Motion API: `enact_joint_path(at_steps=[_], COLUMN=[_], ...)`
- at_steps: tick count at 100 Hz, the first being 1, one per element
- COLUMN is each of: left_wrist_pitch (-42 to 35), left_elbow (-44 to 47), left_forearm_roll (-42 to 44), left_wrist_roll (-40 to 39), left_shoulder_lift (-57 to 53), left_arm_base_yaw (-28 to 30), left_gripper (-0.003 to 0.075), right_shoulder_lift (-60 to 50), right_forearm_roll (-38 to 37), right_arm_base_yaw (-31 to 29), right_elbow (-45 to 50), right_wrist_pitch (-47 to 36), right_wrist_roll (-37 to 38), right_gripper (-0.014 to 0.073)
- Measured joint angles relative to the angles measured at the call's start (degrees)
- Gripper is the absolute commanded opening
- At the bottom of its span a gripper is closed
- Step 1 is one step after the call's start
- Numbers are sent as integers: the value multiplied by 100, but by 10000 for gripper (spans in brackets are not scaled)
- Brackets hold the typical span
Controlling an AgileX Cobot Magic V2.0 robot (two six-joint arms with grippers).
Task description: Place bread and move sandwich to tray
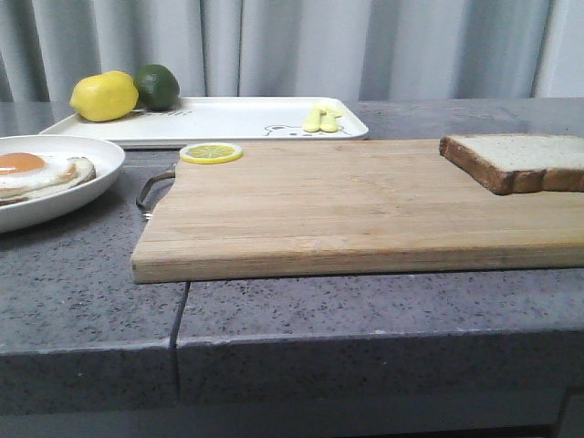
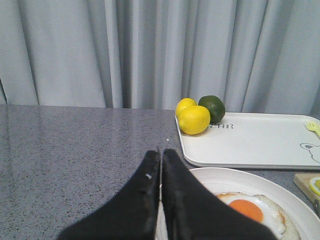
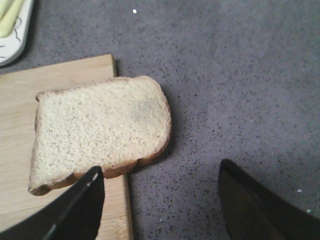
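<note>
Right wrist: porous square bread [image 3: 100, 132]

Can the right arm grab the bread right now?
Probably yes. The right gripper is open just above the bread, which lies bare on the cutting board, partly over its edge, nothing covering it.

R gripper [image 3: 160, 200] jaws spread wide; bread slice [image 3: 100, 132] lies just ahead of one finger, overhanging the cutting board [image 3: 30, 100] edge. Bare counter [image 3: 240, 90] ahead of the other finger, free room. L gripper [image 2: 161, 200] jaws pressed together over the round white dish [image 2: 280, 192] rim, fried egg [image 2: 250, 212] close beside. Beyond it: tray [image 2: 250, 145], w/ lemons [image 2: 194, 119] and lime [image 2: 212, 107] crowding its far left corner; rest of tray open.
</note>
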Motion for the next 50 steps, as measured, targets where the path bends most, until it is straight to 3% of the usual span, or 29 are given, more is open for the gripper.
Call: enact_joint_path(at_steps=[23,50], left_wrist_pitch=[-14,-57], left_elbow=[0,0], left_forearm_roll=[0,0], left_wrist_roll=[0,0], left_shoulder_lift=[0,0], left_arm_base_yaw=[0,0], left_gripper=[-20,-20], right_shoulder_lift=[1412,2626], right_forearm_roll=[423,2394], right_arm_base_yaw=[-270,-1164], right_elbow=[-1043,-1698], right_wrist_pitch=[782,1364], right_wrist_roll=[-118,-1874], right_gripper=[497,497])
